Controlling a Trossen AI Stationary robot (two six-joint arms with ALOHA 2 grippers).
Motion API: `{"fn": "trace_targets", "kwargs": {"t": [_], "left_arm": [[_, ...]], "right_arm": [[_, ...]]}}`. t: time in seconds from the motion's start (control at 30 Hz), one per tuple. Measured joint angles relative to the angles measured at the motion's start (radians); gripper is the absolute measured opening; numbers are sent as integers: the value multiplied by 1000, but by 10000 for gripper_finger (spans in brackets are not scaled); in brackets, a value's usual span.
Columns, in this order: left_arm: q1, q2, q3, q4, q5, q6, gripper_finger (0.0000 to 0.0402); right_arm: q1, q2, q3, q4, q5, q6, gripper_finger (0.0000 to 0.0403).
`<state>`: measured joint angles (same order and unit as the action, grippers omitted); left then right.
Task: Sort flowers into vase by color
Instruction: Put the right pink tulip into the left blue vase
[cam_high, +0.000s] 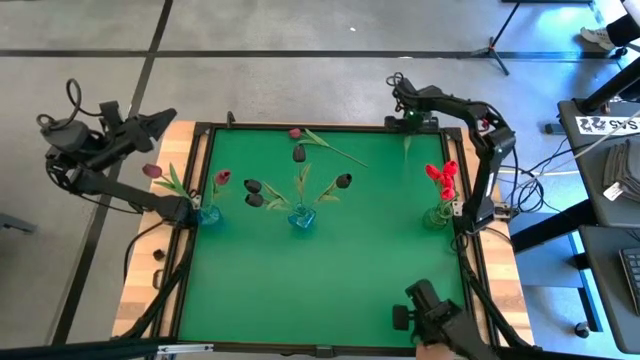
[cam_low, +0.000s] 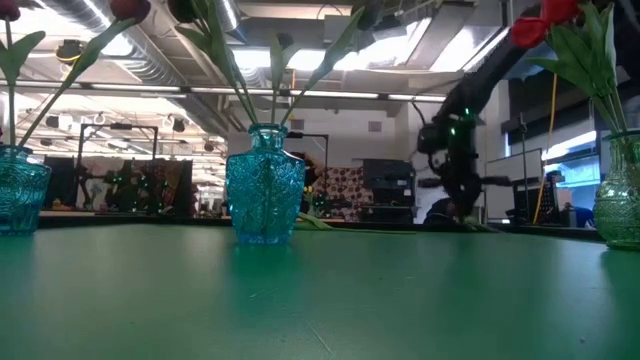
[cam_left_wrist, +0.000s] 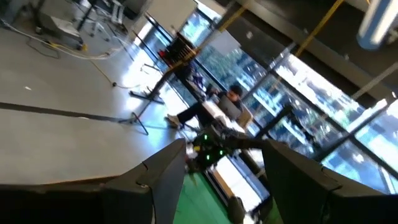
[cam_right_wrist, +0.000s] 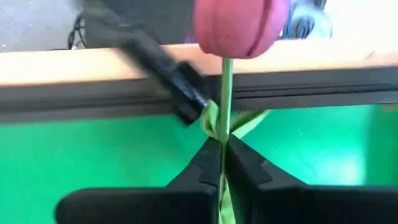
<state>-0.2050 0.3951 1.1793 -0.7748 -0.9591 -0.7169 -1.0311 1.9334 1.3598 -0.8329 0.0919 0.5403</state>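
At the upper right of the high view, by the mat's far edge, the right gripper (cam_right_wrist: 221, 149) is pinched shut on the stem of a pink tulip (cam_right_wrist: 239, 28), stem running straight out between its fingers, head beyond the tips.

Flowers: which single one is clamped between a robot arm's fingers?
The pink-maroon tulip at the table's far edge: the right gripper pinches its stem below the head. Other tulips stand in vases or lie loose.

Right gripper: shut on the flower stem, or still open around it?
Shut: in its wrist view the right gripper pinches the pink flower by its stem.
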Motion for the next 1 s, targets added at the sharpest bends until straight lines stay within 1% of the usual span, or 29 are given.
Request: {"fn": "trace_targets", "kwargs": {"t": [0.1, 0.2, 0.33, 0.4, 0.47, 0.57, 0.67, 0.73, 0.83, 0.9, 1.0], "left_arm": [[0, 19, 0, 1, 31, 18, 208], [0, 43, 0, 1, 22, 49, 208], [0, 71, 0, 11, -14, 154, 208], [0, 77, 0, 48, -4, 191, 208], [0, 77, 0, 100, 73, 253, 208], [0, 77, 0, 221, 205, 378, 208], [0, 88, 0, 372, 372, 471, 208], [0, 110, 0, 457, 479, 516, 208], [0, 159, 0, 556, 600, 535, 208], [0, 200, 0, 622, 677, 536, 208], [0, 254, 0, 714, 754, 516, 208]], "right_arm": [[66, -81, 0, -5, 68, -7, 24], [149, -190, 0, 25, 128, -10, 10], [266, -370, 0, 161, 147, 4, 12], [333, -462, 0, 251, 161, -3, 14], [400, -548, 0, 336, 187, -44, 10], [512, -655, 0, 482, 197, -161, 5], [625, -726, 1, 624, 197, -229, 9], [689, -754, 1, 705, 196, -232, 8], [762, -777, 1, 815, 196, -232, 4], [800, -785, 1, 869, 179, -222, 5], [840, -792, 1, 923, 86, -179, 7]]}}
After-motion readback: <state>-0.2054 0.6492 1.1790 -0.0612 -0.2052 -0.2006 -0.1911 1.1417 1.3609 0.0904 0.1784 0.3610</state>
